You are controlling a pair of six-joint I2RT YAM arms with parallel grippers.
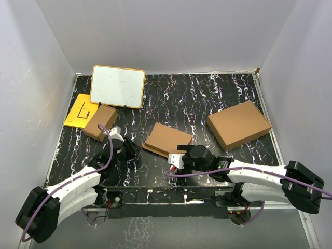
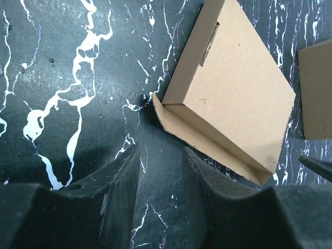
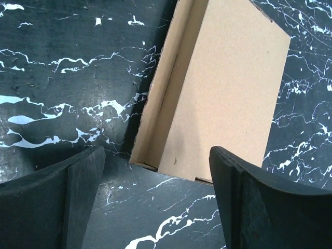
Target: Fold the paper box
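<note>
The paper box (image 1: 167, 139) lies flat in the middle of the black marbled table, thin and brown, with its lid down. In the left wrist view the paper box (image 2: 233, 93) shows a flap sticking out along its near edge. My left gripper (image 2: 161, 150) is open above bare table just left of that flap, with nothing between its fingers. In the right wrist view the paper box (image 3: 228, 88) has a gap along its left side where the inner wall shows. My right gripper (image 3: 156, 153) stands open wide at the box's near end, without touching it. From above, the left gripper (image 1: 134, 150) and right gripper (image 1: 185, 151) flank the box's near edge.
A larger plain brown box (image 1: 238, 124) lies to the right. A smaller chunky brown box (image 1: 100, 122) sits at the left, beside a yellow sheet (image 1: 80, 110). A whiteboard (image 1: 118, 86) leans at the back left. White walls enclose the table.
</note>
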